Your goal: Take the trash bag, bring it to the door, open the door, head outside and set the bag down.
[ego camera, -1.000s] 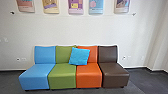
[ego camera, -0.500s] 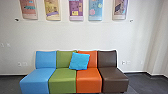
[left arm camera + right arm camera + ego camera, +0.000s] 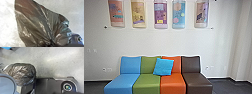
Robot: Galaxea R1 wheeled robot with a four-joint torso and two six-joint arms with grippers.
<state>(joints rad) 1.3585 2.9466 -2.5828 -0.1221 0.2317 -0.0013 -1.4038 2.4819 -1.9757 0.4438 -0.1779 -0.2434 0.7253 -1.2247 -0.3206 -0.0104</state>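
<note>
Faces a row of seats (image 3: 147, 83) (blue, green, orange and brown, quite the paintbox), with five posters (image 3: 160, 15) above the row on the pale wall (image 3: 146, 41), a blue cushion (image 3: 163, 67) leaning on its green and orange backs, and dark floor (image 3: 231, 86) to either side. Holds the dark trash bag (image 3: 32, 25) by its gathered end in the left gripper (image 3: 52, 43), fingers drawn narrow on the plastic. Cannot tell the right gripper's state, wide or narrow.
</note>
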